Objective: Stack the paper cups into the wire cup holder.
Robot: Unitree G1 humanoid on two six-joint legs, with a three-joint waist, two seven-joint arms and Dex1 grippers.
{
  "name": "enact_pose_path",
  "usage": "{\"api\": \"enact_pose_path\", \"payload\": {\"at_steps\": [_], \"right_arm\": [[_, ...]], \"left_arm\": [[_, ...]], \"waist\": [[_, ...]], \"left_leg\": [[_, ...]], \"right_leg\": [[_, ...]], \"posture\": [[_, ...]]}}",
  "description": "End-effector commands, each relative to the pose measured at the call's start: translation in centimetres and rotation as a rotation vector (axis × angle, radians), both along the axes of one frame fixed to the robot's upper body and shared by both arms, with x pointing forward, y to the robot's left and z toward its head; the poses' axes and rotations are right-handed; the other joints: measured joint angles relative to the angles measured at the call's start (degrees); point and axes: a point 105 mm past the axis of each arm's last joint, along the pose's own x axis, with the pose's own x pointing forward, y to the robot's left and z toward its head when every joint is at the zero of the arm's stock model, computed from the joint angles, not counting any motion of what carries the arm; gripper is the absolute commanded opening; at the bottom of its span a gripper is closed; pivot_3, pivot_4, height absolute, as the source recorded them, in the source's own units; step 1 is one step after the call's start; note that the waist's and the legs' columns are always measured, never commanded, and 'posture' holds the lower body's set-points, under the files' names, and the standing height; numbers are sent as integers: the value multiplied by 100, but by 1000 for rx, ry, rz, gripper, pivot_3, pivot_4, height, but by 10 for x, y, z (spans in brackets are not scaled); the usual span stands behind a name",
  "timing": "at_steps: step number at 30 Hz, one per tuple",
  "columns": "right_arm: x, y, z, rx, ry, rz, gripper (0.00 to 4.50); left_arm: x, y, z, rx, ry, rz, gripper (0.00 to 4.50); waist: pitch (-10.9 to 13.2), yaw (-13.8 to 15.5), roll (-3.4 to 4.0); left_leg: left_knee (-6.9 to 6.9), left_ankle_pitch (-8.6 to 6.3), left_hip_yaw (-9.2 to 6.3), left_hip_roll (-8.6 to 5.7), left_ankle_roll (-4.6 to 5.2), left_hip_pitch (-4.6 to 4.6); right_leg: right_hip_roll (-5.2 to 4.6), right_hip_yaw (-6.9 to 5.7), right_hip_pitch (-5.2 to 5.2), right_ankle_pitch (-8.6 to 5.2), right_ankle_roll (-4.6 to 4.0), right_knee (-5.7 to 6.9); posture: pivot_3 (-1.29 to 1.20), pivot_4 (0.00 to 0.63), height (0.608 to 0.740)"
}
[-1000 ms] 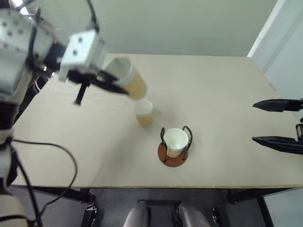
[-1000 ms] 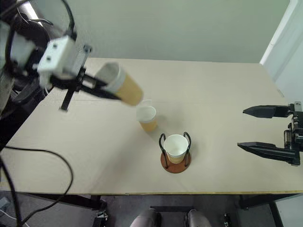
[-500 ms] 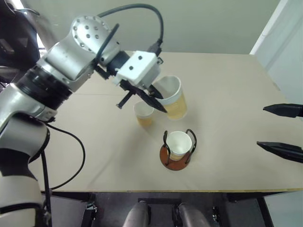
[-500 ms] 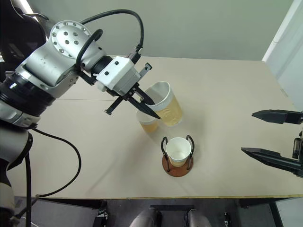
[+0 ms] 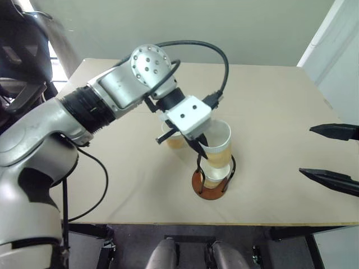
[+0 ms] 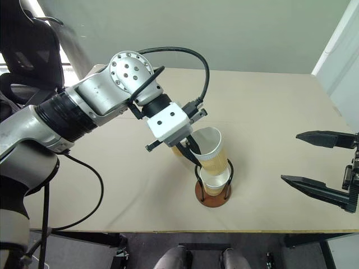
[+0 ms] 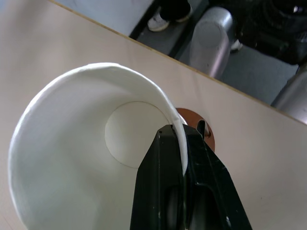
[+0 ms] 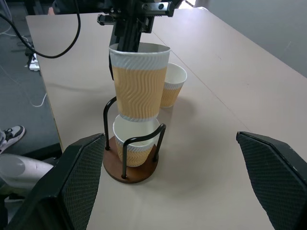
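Observation:
The wire cup holder [image 8: 125, 173] stands near the table's front edge with one paper cup [image 8: 134, 143] seated in it. My left gripper [image 5: 200, 149] is shut on the rim of a second paper cup [image 8: 139, 81], one finger inside it. That cup hangs upright right over the seated cup, its bottom down between the tops of the wire loops; I cannot tell if the two cups touch. A third paper cup [image 8: 173, 84] stands on the table just behind the holder, partly hidden by my left hand in the eye views. Off to the right, my right gripper [image 5: 306, 150] is open and holds nothing.
The tan table [image 5: 269, 101] has free room to the right of the holder and at the back. Its front edge [image 5: 168, 223] runs close below the holder. A black cable [image 5: 95, 185] hangs from my left arm over the left side.
My left arm has carried the cup right and down, from over the table's left to above the holder, turning it from tilted to upright. The right gripper has kept still.

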Motion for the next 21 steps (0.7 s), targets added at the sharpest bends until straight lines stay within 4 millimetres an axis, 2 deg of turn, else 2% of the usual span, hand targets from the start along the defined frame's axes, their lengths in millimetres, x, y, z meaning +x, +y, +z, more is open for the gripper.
{"api": "enact_pose_path", "payload": {"at_steps": [1, 5, 16, 19, 21], "right_arm": [[-3, 1, 7, -3, -50, -2, 4500], [-3, 2, 5, -3, -48, -3, 4500], [0, 1, 2, -13, -47, -13, 4500], [0, 1, 2, -14, -48, -14, 4500], [0, 1, 1, -15, -48, -16, 4500]], "left_arm": [[-3, 2, 0, 25, -14, -34, 52], [2, 3, -4, 35, -38, -20, 52], [3, 4, -3, 8, -21, -15, 52], [4, 4, -3, 6, -19, -11, 627], [6, 4, -4, 6, -23, -6, 1280]], "waist": [[0, -3, 1], [0, 5, 1], [0, 6, 1], [0, 6, 1], [0, 6, 1]], "left_leg": [[0, 1, 0, 0, 1, 0], [1, 5, 0, -1, 3, -1], [1, 5, 1, -1, 6, -3], [2, 5, 1, -1, 5, -3], [2, 6, 1, -1, 5, -3]], "right_leg": [[0, 1, 0, 0, 0, 0], [0, 0, 1, 1, 2, 1], [0, 1, 1, 5, 8, -3], [0, 2, 1, 5, 9, -3], [0, 2, 1, 5, 9, -2]], "posture": [[0, 150, 740], [0, 150, 740], [0, 150, 740], [0, 150, 740], [0, 150, 740]]}}
